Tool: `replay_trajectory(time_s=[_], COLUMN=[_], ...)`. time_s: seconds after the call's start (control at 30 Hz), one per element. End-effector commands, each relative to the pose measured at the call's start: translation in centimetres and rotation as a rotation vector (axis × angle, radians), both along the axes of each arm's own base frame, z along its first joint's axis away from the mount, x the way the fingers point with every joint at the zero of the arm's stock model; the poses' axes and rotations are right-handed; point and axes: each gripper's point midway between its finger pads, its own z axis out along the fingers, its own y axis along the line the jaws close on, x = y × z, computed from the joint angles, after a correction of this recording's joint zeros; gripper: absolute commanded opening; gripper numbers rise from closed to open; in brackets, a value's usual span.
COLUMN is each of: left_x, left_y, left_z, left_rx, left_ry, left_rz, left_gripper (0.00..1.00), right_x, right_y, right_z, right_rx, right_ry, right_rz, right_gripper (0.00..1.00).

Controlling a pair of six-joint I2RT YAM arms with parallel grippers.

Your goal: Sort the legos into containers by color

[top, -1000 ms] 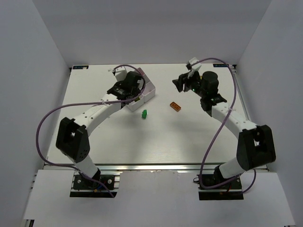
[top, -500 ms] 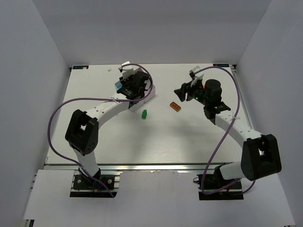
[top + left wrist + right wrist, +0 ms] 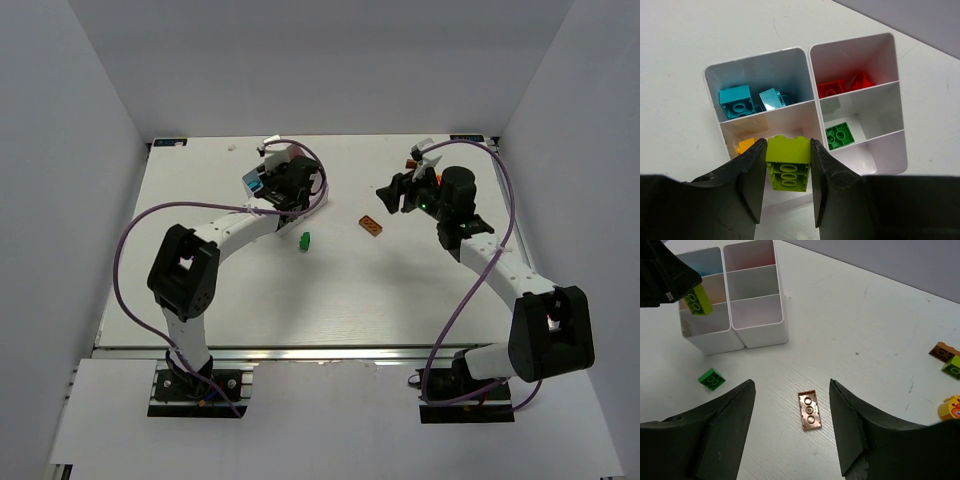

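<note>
Jaws of left gripper (image 3: 786,150) clamp lime brick (image 3: 787,170) above white tray (image 3: 755,56), over its near edge. Right gripper (image 3: 791,385) gapes empty above orange brick (image 3: 809,411), right of tray. Step: placing. Next, probably: release right there.

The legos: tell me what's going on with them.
Sorting by color is under way. The left arm's jaws are shut on a lime brick held above the white bins. The bins hold blue bricks, red bricks, a green square and a yellow piece in separate compartments. The right arm's jaws are open above a flat orange brick lying loose. A loose green brick lies beside the bins, and other pieces sit further off.
</note>
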Motion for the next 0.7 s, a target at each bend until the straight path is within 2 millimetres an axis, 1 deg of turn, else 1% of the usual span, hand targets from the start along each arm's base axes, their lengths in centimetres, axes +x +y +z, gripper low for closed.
replay_trajectory(time_s=[0.0, 0.07, 0.1, 0.2, 0.23, 0.27, 0.3, 0.33, 0.37, 0.4, 0.47, 0.5, 0.53, 0.63, 0.67], left_x=[-0.1, -0.2, -0.3, -0.4, -0.4, -0.4, -0.4, -0.3, -0.4, -0.4, -0.3, -0.4, -0.5, -0.8, -0.9], left_y=[0.3, 0.3, 0.3, 0.3, 0.3, 0.2, 0.2, 0.2, 0.0, 0.0, -0.1, -0.1, -0.1, -0.2, -0.2], left_z=[-0.6, -1.0, -1.3, -1.6, -1.7, -1.6, -1.7, -1.7, -1.7, -1.5, -1.4, -1.2, -1.2, -0.6, -0.2], left_rx=[0.014, 0.018, 0.017, 0.016, 0.017, 0.015, 0.016, 0.012, 0.011, 0.008, 0.004, -0.001, -0.005, -0.037, -0.049], left_ry=[0.005, 0.016, 0.020, 0.025, 0.028, 0.028, 0.031, 0.031, 0.033, 0.031, 0.032, 0.030, 0.030, 0.018, 0.012], left_rz=[0.017, 0.015, 0.016, 0.017, 0.016, 0.013, 0.012, 0.010, 0.006, 0.004, -0.003, -0.005, -0.007, -0.007, -0.007], left_gripper=[0.32, 0.38, 0.43, 0.48, 0.53, 0.55, 0.59, 0.68, 0.74, 0.76, 0.86, 0.88, 0.98, 0.98, 0.98], right_x=[0.0, 0.1, 0.2, 0.4, 0.5, 0.7, 0.9, 1.1, 1.3, 1.4, 1.6, 1.6, 1.7, 1.9, 2.1], right_y=[-0.5, -0.9, -1.0, -1.5, -1.6, -2.0, -1.9, -2.1, -2.4, -2.4, -2.7, -2.7, -2.8, -3.1, -3.4], right_z=[1.7, 1.7, 1.5, 1.7, 1.5, 1.5, 2.0, 1.8, 1.6, 1.9, 1.9, 2.0, 2.0, 1.9, 1.8], right_rx=[0.013, 0.015, 0.016, 0.029, 0.033, 0.041, 0.060, 0.065, 0.070, 0.076, 0.083, 0.085, 0.084, 0.085, 0.086], right_ry=[-0.040, -0.032, -0.025, -0.014, 0.003, 0.014, 0.022, 0.040, 0.057, 0.058, 0.064, 0.062, 0.063, 0.068, 0.075], right_rz=[-0.010, -0.020, -0.023, -0.040, -0.045, -0.056, -0.061, -0.065, -0.074, -0.074, -0.080, -0.082, -0.082, -0.093, -0.108], right_gripper=[0.67, 0.68, 0.68, 0.69, 0.69, 0.69, 0.69, 0.70, 0.70, 0.70, 0.70, 0.70, 0.70, 0.70, 0.70])
